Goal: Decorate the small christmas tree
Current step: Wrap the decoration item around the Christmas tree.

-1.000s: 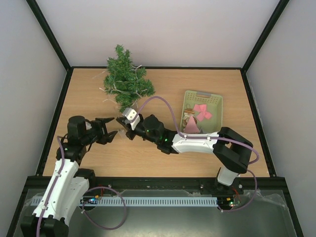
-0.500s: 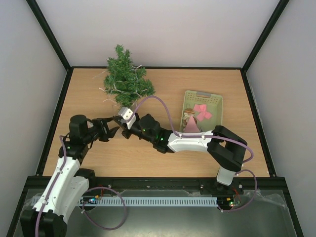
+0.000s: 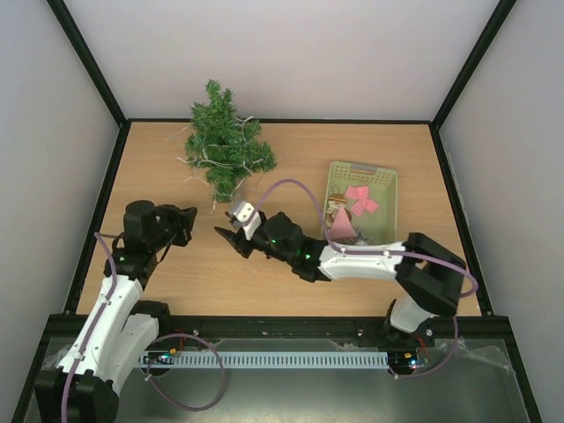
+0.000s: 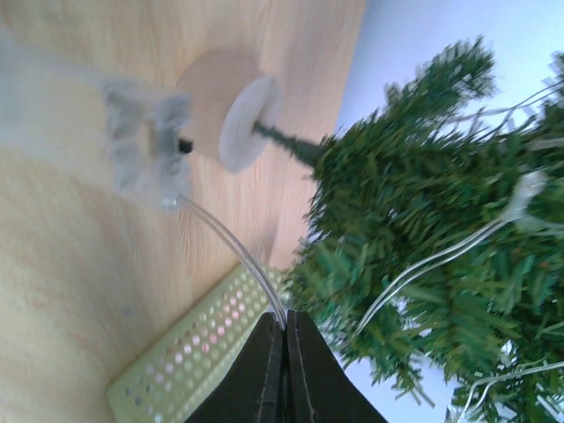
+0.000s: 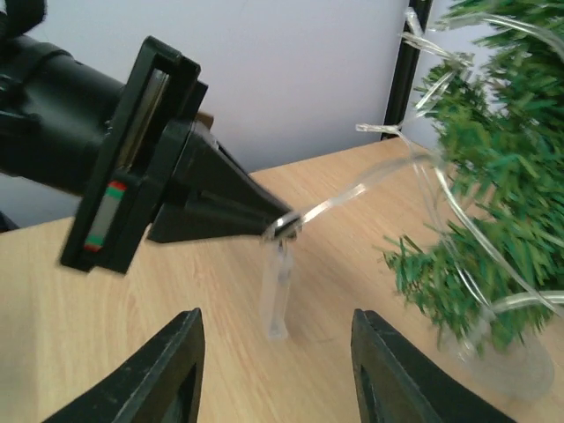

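The small christmas tree [image 3: 225,145] stands at the back left of the table, and a clear light string [image 3: 204,163] is draped over its branches. My left gripper [image 3: 187,220] is to the near left of the tree. Its jaws are pressed together on the string's clear wire [image 4: 231,249]. In the right wrist view those black fingertips [image 5: 264,222] pinch the wire, and a clear end piece [image 5: 280,300] hangs below them. My right gripper [image 5: 284,374] faces that piece from a short way off, open and holding nothing. In the top view the right gripper [image 3: 229,236] is in front of the tree.
A pale green perforated basket [image 3: 385,181] at the right holds pink ornaments [image 3: 359,199] and other decorations. Its wall [image 4: 189,352] also shows in the left wrist view. The tree stands on a round wooden base [image 4: 211,110]. Black frame rails edge the table.
My left gripper has shut on the light string's wire and drawn back to the left. My right gripper has let go, opened and pulled away toward the near right.
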Available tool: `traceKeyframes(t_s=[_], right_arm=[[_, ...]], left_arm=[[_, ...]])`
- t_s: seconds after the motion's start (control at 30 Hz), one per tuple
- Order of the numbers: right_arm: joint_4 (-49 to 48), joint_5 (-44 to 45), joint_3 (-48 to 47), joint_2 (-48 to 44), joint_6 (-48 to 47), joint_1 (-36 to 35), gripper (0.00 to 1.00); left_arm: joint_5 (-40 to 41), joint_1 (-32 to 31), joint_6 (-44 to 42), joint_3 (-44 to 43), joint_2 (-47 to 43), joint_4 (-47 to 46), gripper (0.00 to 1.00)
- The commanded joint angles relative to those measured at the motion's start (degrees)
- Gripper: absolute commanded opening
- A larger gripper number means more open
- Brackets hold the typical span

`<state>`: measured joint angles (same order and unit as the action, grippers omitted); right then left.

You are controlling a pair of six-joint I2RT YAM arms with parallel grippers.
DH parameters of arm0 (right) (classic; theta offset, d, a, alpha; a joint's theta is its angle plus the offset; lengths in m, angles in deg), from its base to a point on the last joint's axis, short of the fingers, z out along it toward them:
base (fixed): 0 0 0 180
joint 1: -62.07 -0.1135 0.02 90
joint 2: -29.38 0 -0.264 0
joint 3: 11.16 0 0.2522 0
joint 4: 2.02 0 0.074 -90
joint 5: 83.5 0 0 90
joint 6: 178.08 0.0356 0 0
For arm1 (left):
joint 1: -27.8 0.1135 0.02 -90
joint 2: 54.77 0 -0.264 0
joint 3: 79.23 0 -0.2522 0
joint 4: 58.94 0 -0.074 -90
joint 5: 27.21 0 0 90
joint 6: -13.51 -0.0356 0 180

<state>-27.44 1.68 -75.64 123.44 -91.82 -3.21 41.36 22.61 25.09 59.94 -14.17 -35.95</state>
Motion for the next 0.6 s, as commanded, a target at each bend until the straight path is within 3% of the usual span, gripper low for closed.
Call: traceKeyframes(t_s=[0.0,0.13,0.33,0.57], right_arm=[[3.7,1.4,5.5,-9.4,10.4,-0.4,0.47],[5.5,2.9,9.9,-13.9,20.9,-0.4,0.55],[12.0,12.3,8.9,-14.4,32.8,1.1,0.56],[3.3,7.5,12.3,-9.3,51.1,11.0,0.51]], left_arm=[[10.4,0.6,-11.6,-4.7,1.6,2.4,0.02],[14.8,1.1,-19.8,-8.5,5.7,3.1,0.02],[25.8,1.6,-31.1,-14.9,6.6,5.3,0.02],[27.4,2.0,-39.5,-15.7,6.9,4.6,0.02]])
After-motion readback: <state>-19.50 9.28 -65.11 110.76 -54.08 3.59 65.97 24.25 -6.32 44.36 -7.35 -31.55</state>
